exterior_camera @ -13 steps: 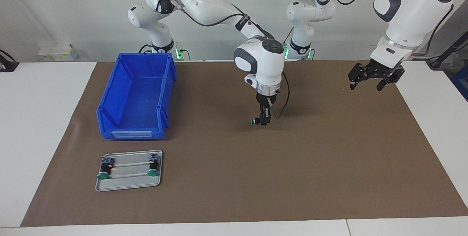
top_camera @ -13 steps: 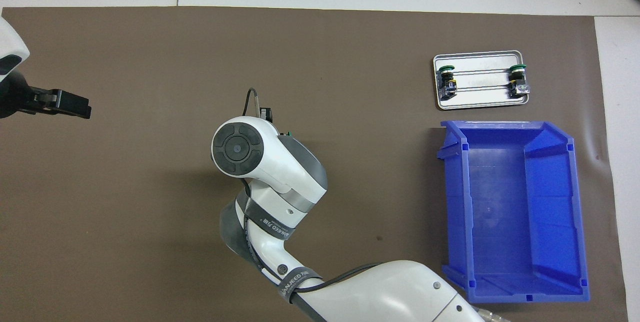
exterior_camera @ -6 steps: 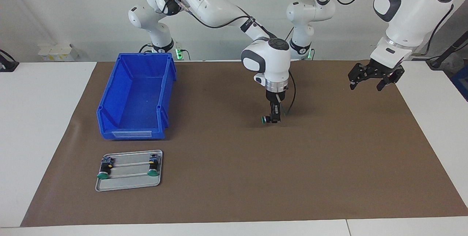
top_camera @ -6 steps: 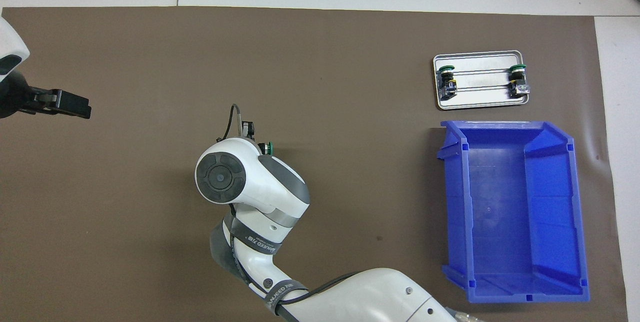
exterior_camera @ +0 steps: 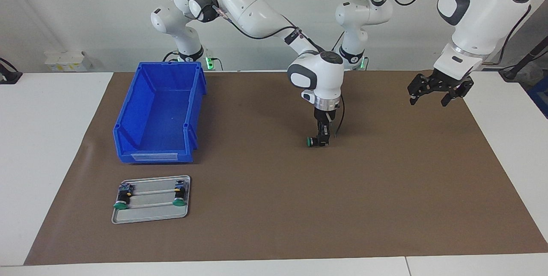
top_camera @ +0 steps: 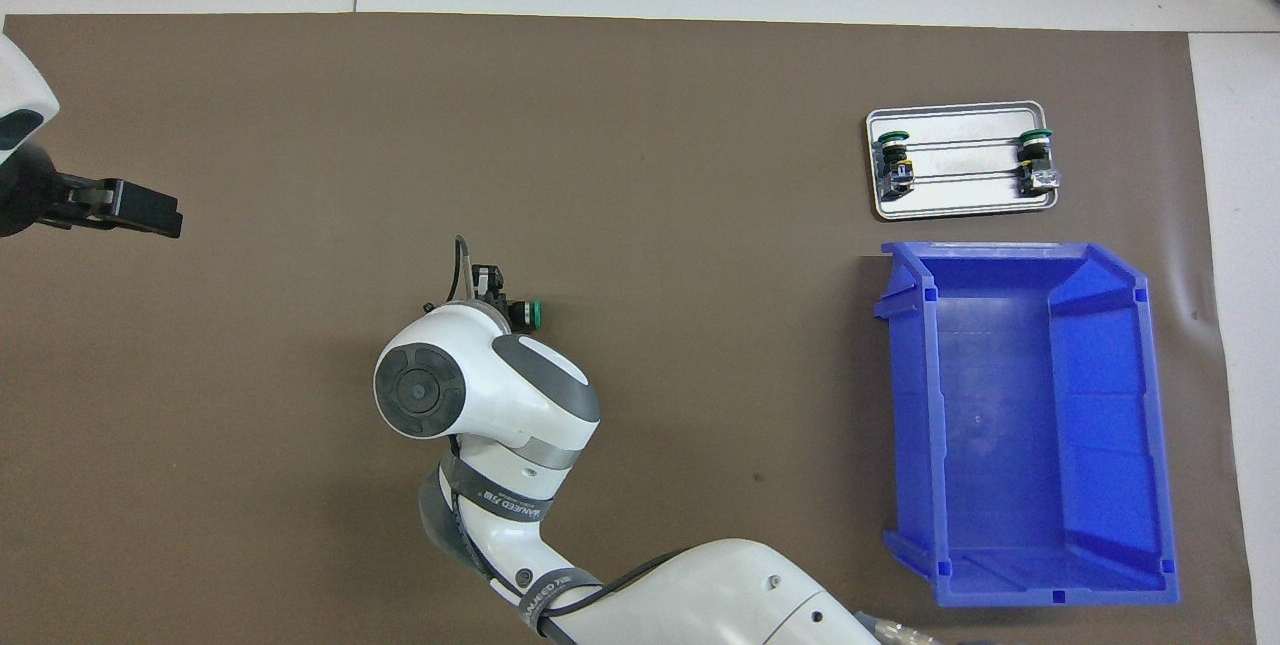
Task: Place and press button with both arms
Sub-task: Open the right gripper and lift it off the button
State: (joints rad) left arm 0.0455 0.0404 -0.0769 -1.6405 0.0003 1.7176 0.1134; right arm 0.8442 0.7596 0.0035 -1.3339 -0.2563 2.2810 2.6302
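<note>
While lying on matte brown mat (exterior_camera: 385,190), round-capped green button (exterior_camera: 309,141) | right gripper (exterior_camera: 322,139) pinching its blocky body | left gripper (exterior_camera: 436,90) spread wide

Two large white jointed robot arms, the right arm (exterior_camera: 257,10) and the left arm (exterior_camera: 479,10), have rounded glossy shells and dark grey round joint caps. Each has a silver wrist ring, a black clawed end and thin black cables along its links.

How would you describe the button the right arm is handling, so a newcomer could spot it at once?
Start from the blue bin at the right arm's end of the brown mat. Mid-mat, beside the bin, the right gripper is down at the mat with the green-capped button at its tips. The two similar buttons lie on the metal tray; this one alone is off it.
</note>
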